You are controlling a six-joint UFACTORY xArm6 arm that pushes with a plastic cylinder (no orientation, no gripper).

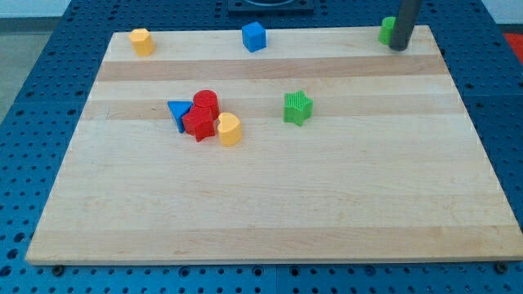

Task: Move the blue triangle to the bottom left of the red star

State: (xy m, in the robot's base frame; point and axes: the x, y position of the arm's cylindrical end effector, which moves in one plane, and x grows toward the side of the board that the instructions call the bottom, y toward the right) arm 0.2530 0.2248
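Blue triangle (178, 112) touches the red star (198, 124) on its left (slightly above); my tip (398, 46), a bare rod with nothing to grip, sits far to that star's upper right.

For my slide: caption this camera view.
Blue triangle touches red star on its left; my tip is far off, top right.

A robotics laboratory bench: a pale wooden board (270, 188) made of glued strips lies on a blue metal table (33, 122) drilled with a regular grid of mounting holes, the kind of perforated plate used to fix test equipment. A straight dark rod (404, 23) reaches down at the view's top right, and small moulded plastic blocks, among them a green star (298, 107) and a blue cube (254, 37), sit scattered on the board like trial pieces. Nothing domestic shows in the frame.
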